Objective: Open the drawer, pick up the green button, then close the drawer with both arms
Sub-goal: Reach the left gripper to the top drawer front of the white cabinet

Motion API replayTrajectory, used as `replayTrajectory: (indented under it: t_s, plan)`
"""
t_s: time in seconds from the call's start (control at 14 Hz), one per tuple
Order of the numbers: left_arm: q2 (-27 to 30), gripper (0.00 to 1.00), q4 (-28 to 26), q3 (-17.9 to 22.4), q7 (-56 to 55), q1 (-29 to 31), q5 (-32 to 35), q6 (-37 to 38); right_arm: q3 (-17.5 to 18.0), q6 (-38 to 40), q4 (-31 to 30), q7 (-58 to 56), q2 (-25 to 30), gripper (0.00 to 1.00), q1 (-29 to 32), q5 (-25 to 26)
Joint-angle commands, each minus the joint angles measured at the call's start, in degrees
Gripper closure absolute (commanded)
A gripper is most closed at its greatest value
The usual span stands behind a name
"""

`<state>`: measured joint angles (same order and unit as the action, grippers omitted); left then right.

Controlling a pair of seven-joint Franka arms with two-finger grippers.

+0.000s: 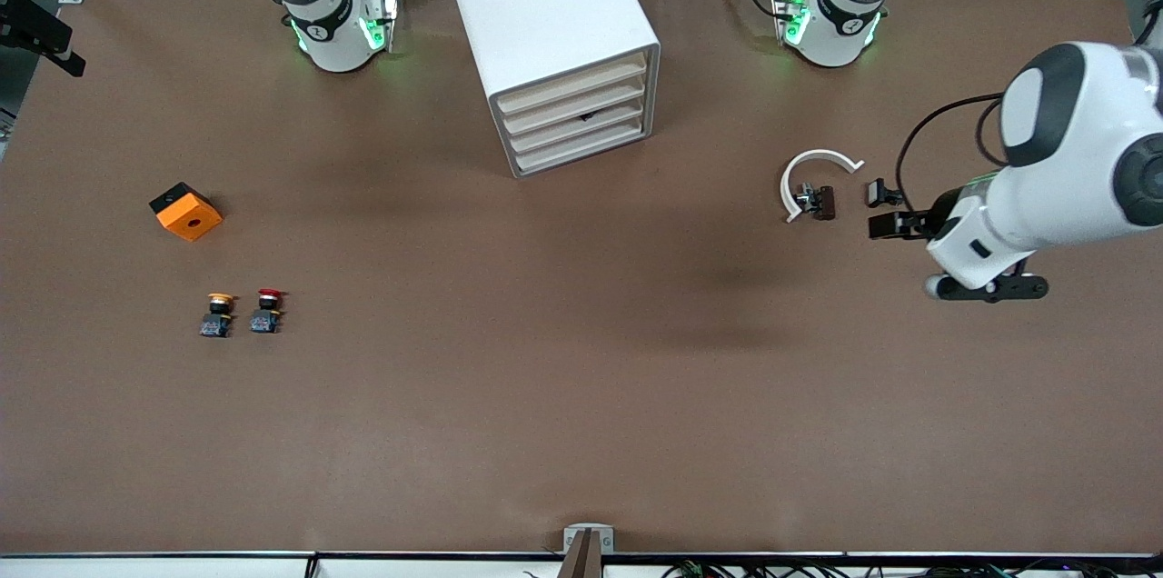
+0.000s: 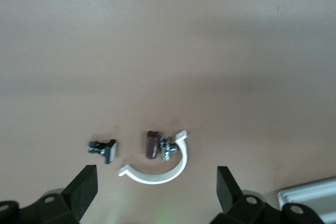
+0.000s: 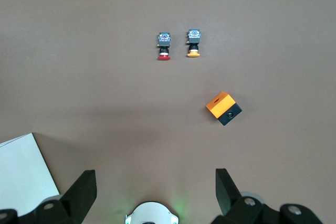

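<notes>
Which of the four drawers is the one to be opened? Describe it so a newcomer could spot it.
Find the white cabinet standing between the two arm bases. Its front holds four alike cream drawers; the drawer is third from the top, with a small dark mark at its upper edge.

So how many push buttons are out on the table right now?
2: the yellow-capped button and the red-capped button stand side by side toward the right arm's end, nearer the front camera than the orange box. Closed cabinet drawers may hide another.
</notes>
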<state>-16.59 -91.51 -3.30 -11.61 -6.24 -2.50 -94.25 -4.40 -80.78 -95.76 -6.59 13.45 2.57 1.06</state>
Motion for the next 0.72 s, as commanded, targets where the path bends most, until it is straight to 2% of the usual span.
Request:
replayTrajectory:
  t_s: [0.0, 0.43, 0.64]
  plan:
    - [-2.6, 0.00, 1.7, 0.0, -6.5, -2.5, -0.6, -1.7, 0.5, 0.4, -0.4, -0.5, 1.0, 0.00, 0.7, 0.7]
    - [-7.1, 0.00, 2.3, 0.0, -19.8, -7.4, -1.4, -2.8, 0.4, 0.4, -0.4, -0.5, 1.0, 0.00, 0.8, 0.7]
    - [-10.2, 0.00, 5.4, -0.1, -27.6, -8.9, -2.8, -2.8, 0.4, 0.3, -0.4, -0.5, 1.0, 0.00, 0.7, 0.8]
